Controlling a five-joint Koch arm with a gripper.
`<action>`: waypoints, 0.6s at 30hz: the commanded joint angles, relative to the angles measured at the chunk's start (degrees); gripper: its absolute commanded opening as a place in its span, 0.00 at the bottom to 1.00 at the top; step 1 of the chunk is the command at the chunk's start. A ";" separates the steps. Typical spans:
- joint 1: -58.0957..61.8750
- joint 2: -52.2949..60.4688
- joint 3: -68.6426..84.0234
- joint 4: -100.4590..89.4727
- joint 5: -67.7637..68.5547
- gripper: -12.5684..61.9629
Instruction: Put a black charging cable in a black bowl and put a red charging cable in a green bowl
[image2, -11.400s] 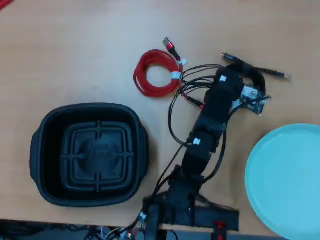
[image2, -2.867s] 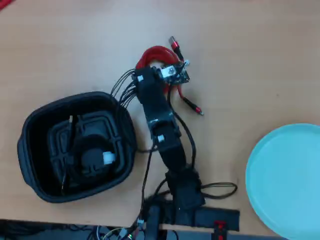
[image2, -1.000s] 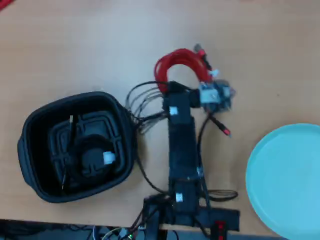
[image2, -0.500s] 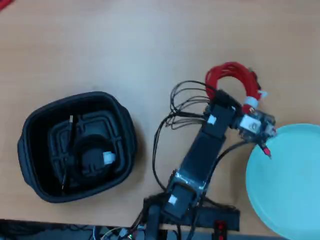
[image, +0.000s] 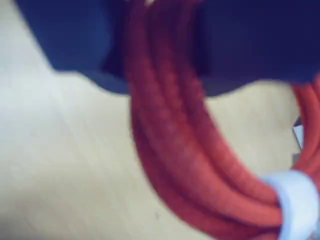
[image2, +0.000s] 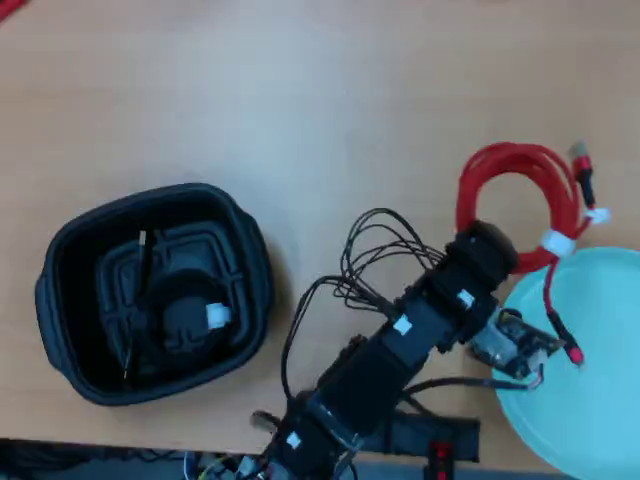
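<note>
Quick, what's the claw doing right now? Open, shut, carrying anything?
Claw: shut on the red charging cable, whose coil hangs from it at the edge of the green bowl.

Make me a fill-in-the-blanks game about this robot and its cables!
1. The pincer is carrying the ___ charging cable.
2. The black charging cable lies inside the ___ bowl.
3. One red plug end hangs over the pale ___ bowl.
4. A ___ tie binds the carried coil.

Missing words: red; black; green; white
</note>
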 joint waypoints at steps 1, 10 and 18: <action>2.81 1.76 -2.37 -9.14 -2.55 0.06; 15.82 1.32 6.86 -25.58 -2.81 0.06; 21.88 -3.78 10.99 -38.85 -3.78 0.06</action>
